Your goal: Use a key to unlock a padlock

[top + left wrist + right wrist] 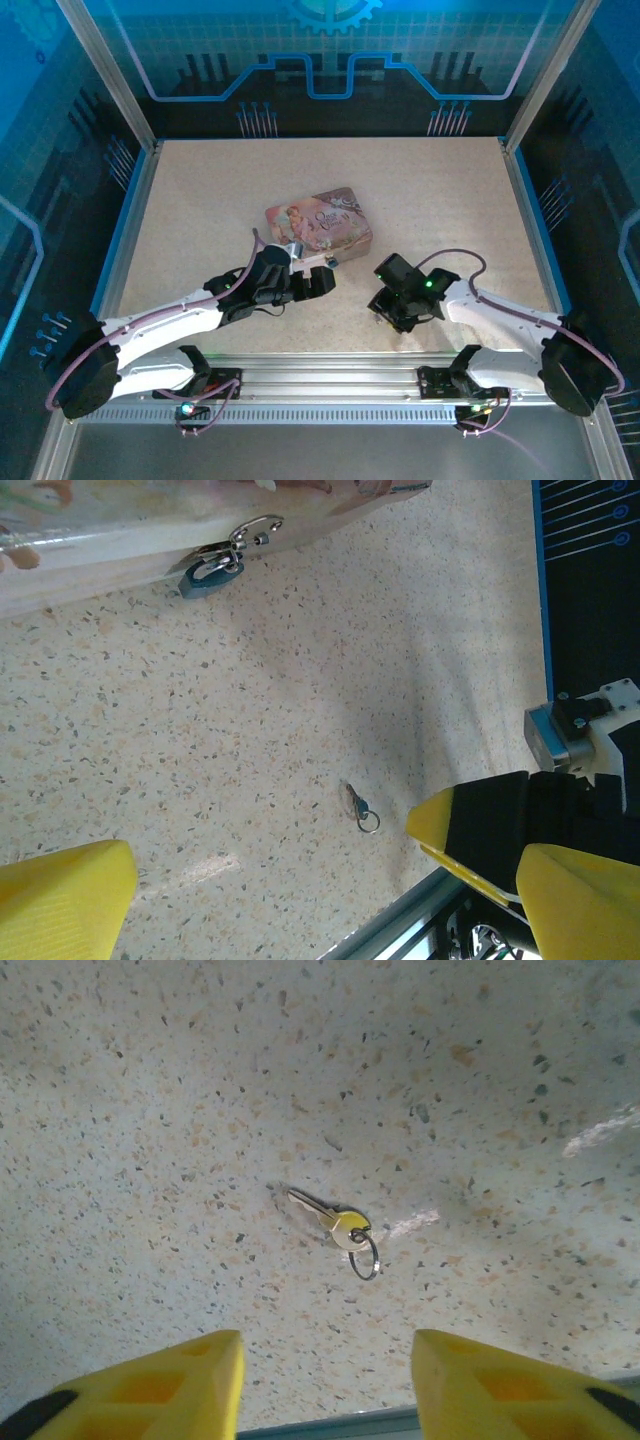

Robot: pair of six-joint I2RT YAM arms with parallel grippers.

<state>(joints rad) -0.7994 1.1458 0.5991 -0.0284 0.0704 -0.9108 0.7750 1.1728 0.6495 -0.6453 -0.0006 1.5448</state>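
The right gripper [325,1390] is hovering over the key [330,1222], its jaws standing apart with nothing between them. In the right wrist view the key is lying flat on the speckled table [150,1080] near the middle of the frame, in line with the gap between the jaws. Its blade is pointing to the upper left, and a small ring [364,1258] is hanging off its head at the lower right.

The step in hand looks to be picking up the key. It is thin and flat against the table, so the fingertips [170,1385] will probably need to come down until they are brushing the surface on both sides of it. Pinching across the head, not the blade, should leave the blade sticking out free for the lock. The ring is a risk: if it gets caught under a finger, it could tilt or flick the key.

The padlock [210,575] is sitting at the upper left of the left wrist view, hooked through the clasp of the pink tin [100,530] at its lower edge. It is well apart from the key. The left gripper [320,905] is waiting wide open and empty near the tin, placed to steady the padlock.
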